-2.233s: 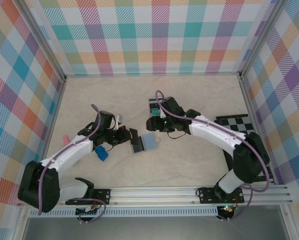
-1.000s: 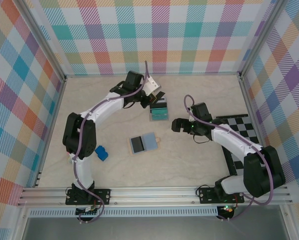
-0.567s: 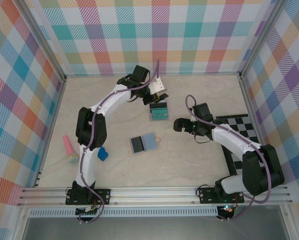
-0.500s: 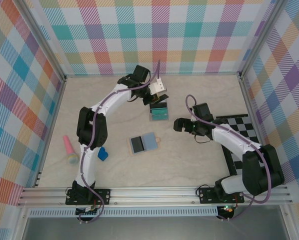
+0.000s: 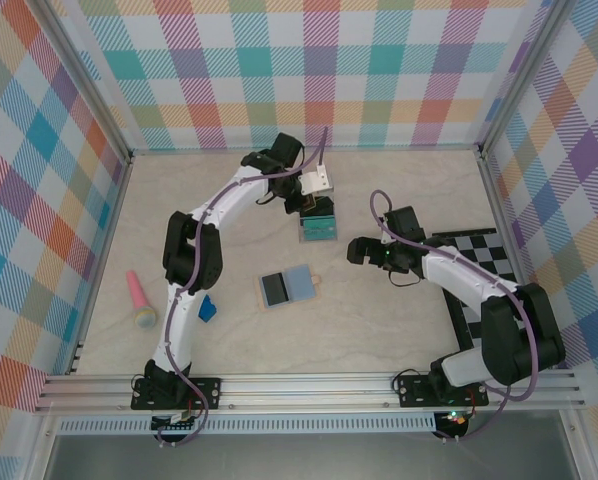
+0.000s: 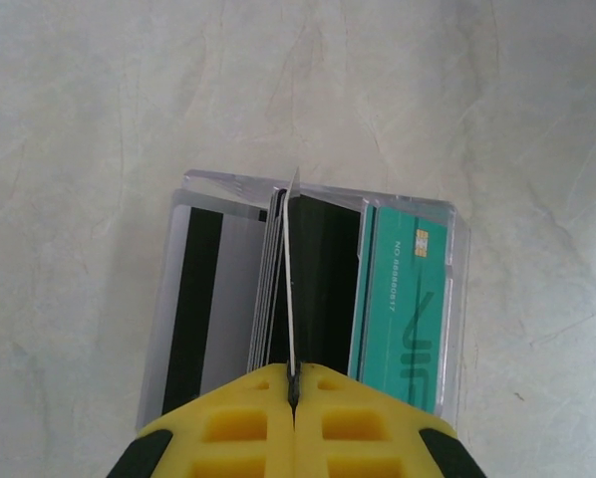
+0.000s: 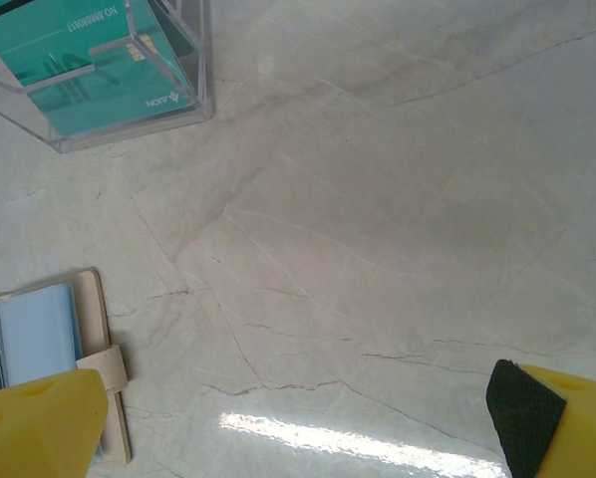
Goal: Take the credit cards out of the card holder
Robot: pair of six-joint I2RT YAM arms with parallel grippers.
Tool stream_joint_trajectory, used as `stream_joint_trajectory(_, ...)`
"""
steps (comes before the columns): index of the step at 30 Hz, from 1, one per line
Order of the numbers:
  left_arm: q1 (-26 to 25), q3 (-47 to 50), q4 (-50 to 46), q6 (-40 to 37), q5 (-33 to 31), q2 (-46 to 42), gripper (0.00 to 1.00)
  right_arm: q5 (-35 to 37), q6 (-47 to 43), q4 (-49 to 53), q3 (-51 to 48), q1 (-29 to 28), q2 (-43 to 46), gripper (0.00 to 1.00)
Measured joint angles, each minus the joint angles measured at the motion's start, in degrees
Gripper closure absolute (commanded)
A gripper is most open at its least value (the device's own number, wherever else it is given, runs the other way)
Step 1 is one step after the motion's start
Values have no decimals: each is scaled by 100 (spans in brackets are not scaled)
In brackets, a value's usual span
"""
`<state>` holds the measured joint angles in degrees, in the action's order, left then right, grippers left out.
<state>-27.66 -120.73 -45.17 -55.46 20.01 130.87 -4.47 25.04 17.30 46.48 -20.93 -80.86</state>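
The card holder [image 5: 287,288] lies open on the table's middle, tan rim with a blue-grey inside; its edge and strap show in the right wrist view [image 7: 41,351]. My left gripper [image 5: 314,204] [image 6: 294,383] is shut on a thin pale card [image 6: 292,279] seen edge-on, just over a clear box [image 5: 318,227] at the back. Inside the box lie a teal card [image 6: 403,299] and a grey card with a dark stripe [image 6: 204,304]. My right gripper [image 5: 356,250] [image 7: 298,426] hangs open over bare table, right of the holder, with nothing between its fingers.
A black-and-white checkered mat [image 5: 477,250] lies at the right. A bright-blue block [image 5: 206,310] and a pink cone-shaped toy [image 5: 137,300] sit at the left. The clear box's corner [image 7: 99,75] shows in the right wrist view. Checked walls enclose the table.
My left arm swung from the card holder to the clear box at the back, carrying a card. My right arm drew back from the box to the right and came lower, its gripper opening wider.
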Motion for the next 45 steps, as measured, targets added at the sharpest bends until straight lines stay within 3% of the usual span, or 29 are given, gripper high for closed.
stream_joint_trajectory(5,0,-238,-138,50,-149,81,85,-17,2,4,0,0,0,0)
stream_joint_trajectory(17,-35,-400,-105,348,-516,304,85,-74,2,4,0,33,0,0)
stream_joint_trajectory(24,4,-111,527,1342,-516,101,77,-140,-9,4,0,33,0,3)
stream_joint_trajectory(33,66,3027,2085,3152,-748,-2343,63,-518,-96,70,66,-142,162,7)
stream_joint_trajectory(39,90,5132,3036,4472,-1244,-3919,51,-520,0,155,505,-977,0,11)
stream_joint_trajectory(45,96,6638,3501,6006,-1563,-4647,36,-684,358,26,927,-1770,-741,22)
